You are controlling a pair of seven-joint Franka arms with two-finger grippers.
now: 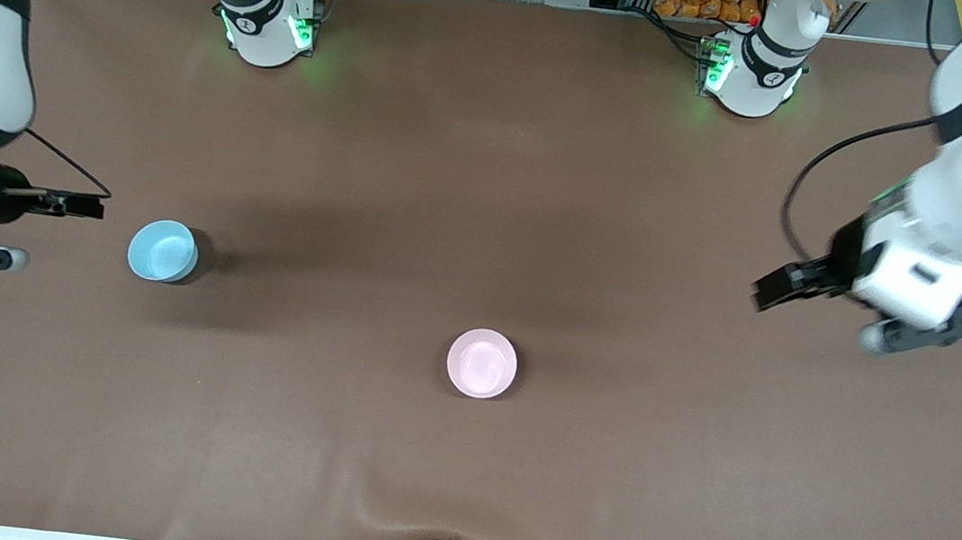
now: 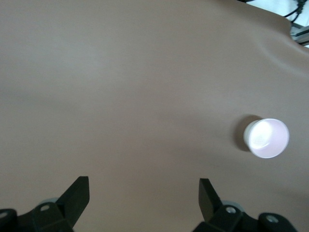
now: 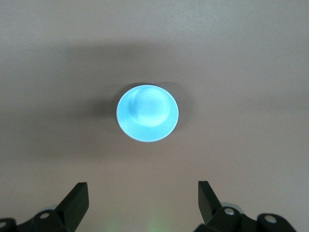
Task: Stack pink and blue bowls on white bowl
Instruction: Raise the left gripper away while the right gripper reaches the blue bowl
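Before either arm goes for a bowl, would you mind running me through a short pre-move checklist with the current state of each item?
1. Right gripper open, nothing in it: ok.
2. Left gripper open, nothing in it: ok.
3. Blue bowl upright on the table, free of both grippers, toward the right arm's end: ok.
4. Pink bowl upright near the table's middle, nearer the front camera than the blue bowl: ok.
5. White bowl located as the stack's base: not ok, no view shows it.
6. Bowls apart, with bare table around each for the fingers: ok.
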